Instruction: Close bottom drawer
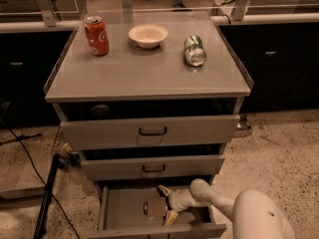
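Observation:
The bottom drawer of the grey cabinet stands pulled out, a shallow grey tray with its flat front panel at the lower edge of the view. My gripper reaches in from the lower right on a white arm and hovers over the inside of the open drawer, behind the front panel. Its cream fingers are spread apart and hold nothing.
The two upper drawers are slightly open. On the cabinet top stand a red soda can, a white bowl and a green can lying on its side. A dark stand and cable sit at the left on the speckled floor.

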